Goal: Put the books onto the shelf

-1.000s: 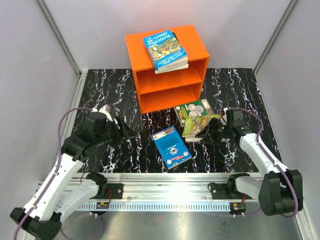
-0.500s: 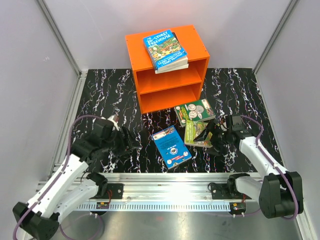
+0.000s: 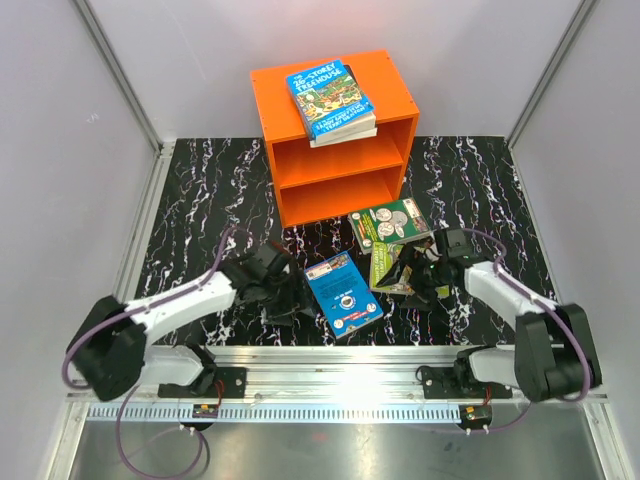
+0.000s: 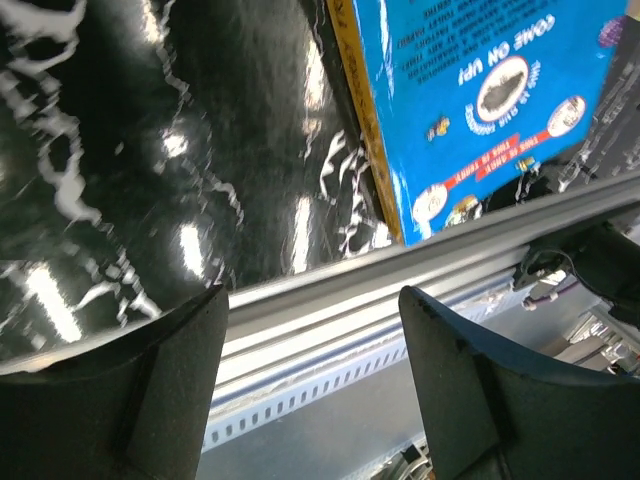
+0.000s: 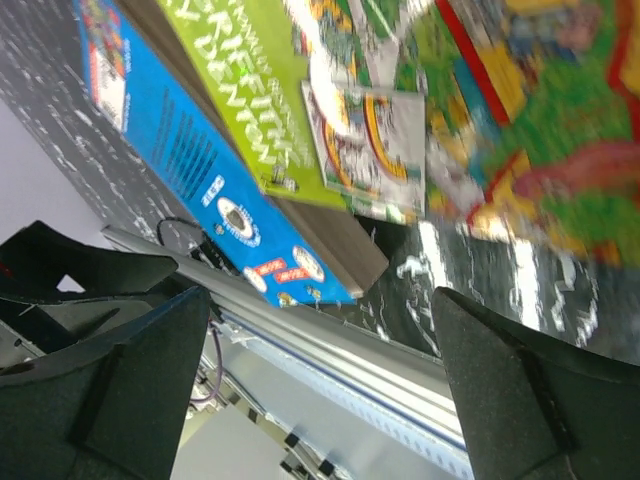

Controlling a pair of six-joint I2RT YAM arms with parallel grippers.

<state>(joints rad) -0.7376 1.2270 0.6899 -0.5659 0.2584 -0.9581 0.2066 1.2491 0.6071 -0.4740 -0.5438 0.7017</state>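
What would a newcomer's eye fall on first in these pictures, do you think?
The bright orange shelf at the table's far side, a blue Treehouse book lying on top. Nearer, another blue book lies flat on the black marbled table, green books beside it.

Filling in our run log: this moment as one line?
left fingers open, beside blue book; right fingers open, near green book; shelf: books stacked on top

The black marbled table (image 3: 200, 200) is occupied at the back by the orange shelf (image 3: 340, 175). In front of the shelf, a blue book (image 3: 343, 293), a green coin book (image 3: 392, 222) and a second green book (image 3: 390, 268) are laid.
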